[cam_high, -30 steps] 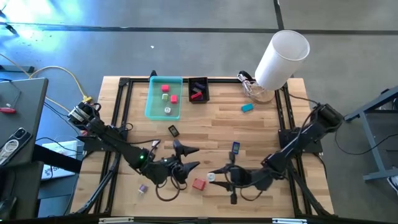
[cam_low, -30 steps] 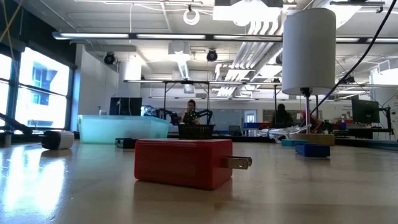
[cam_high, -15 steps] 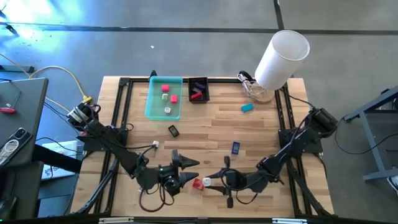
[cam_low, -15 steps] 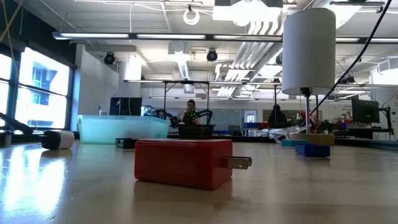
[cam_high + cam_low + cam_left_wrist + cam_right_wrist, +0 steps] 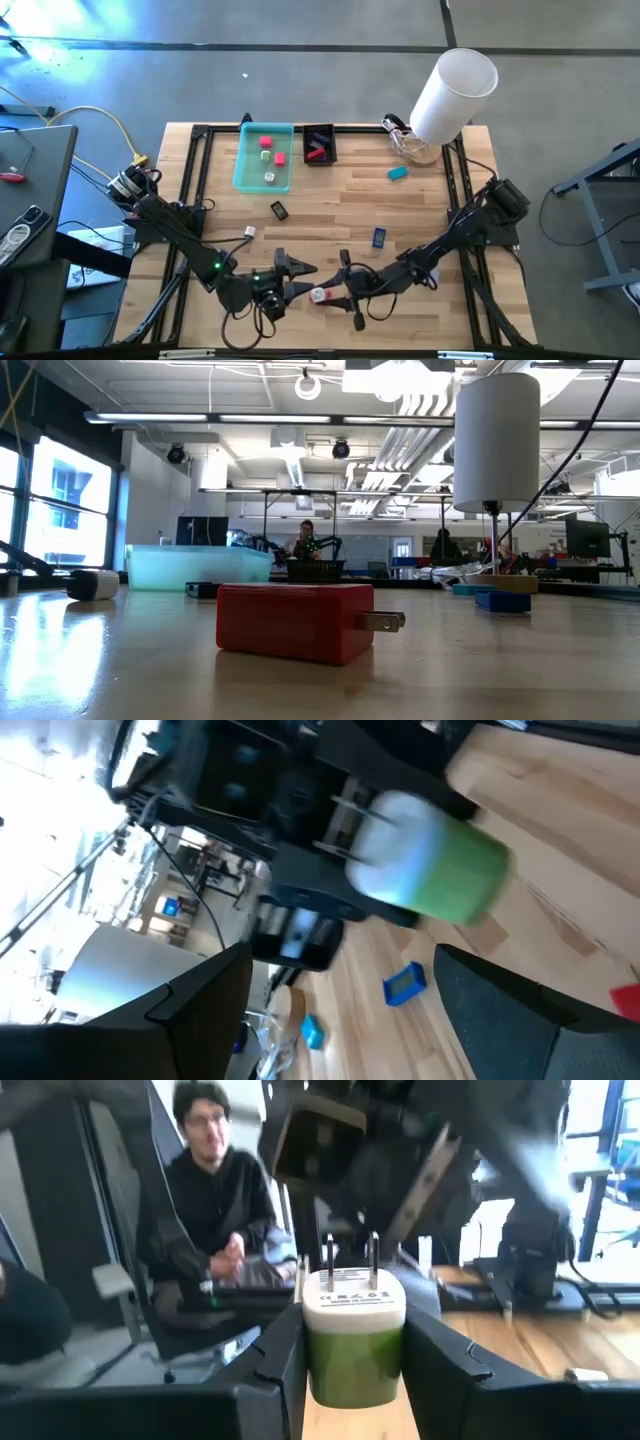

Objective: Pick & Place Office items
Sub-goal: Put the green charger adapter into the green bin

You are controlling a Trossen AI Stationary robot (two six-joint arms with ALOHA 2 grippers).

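A green-and-white plug charger (image 5: 353, 1335) is lifted near the table's front edge, with my right gripper (image 5: 328, 293) shut on it. Its two prongs (image 5: 350, 1252) point up. My left gripper (image 5: 303, 279) stands open just to the left, level, with nothing between its fingers. A red plug charger (image 5: 295, 622) lies flat on the wood (image 5: 317, 296) under the held one. More office items: a blue piece (image 5: 379, 237), a teal piece (image 5: 398, 173), a black piece (image 5: 279, 210). My right gripper pinches the charger's green half (image 5: 345, 1370) between its two fingers, on two opposite sides. The fingers run level, coming from the table's right. The white end with the prongs sticks up above the fingertips. The charger is clear of the table.
A teal tray (image 5: 243, 170) holding red, pink and white pieces and a black bin (image 5: 319, 143) stand at the back. A large white cylinder (image 5: 455, 92) rises at the back right. A person (image 5: 215, 1210) sits beyond the table.
My right gripper has carried the green-and-white charger toward the table's left and a little down, ending over the red charger and close to my left gripper. My left gripper has shifted toward the near edge and rolled, staying open.
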